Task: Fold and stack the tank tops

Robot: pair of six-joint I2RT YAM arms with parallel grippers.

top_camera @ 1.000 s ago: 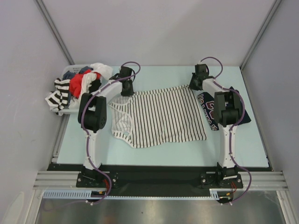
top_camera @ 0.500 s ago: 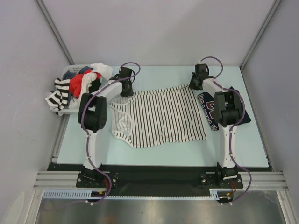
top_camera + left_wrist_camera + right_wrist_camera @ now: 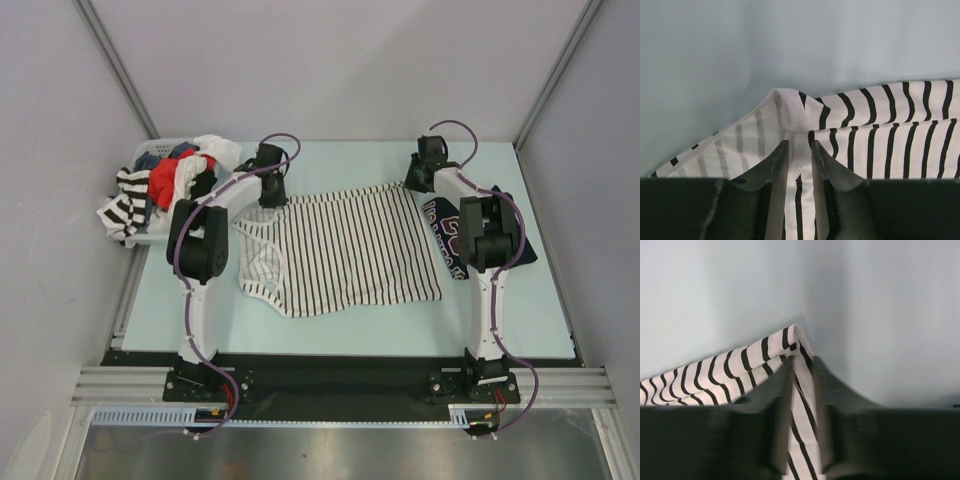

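Note:
The white tank top with thin dark stripes lies spread flat mid-table, its left part doubled over. My left gripper is down at its far left corner. In the left wrist view the jaws stand slightly open with the hem of the striped cloth between them. At the far right corner is my right gripper, also slightly open, astride a raised fold of striped cloth. The dark navy tank top lies at the right, partly under my right arm.
A white basket at the table's far left corner holds a heap of mixed clothes, some spilling over its side. Grey walls close in the back and both sides.
Both grippers' jaws have eased apart at the striped top's far corners. Arms and cloth keep their places in the top view.

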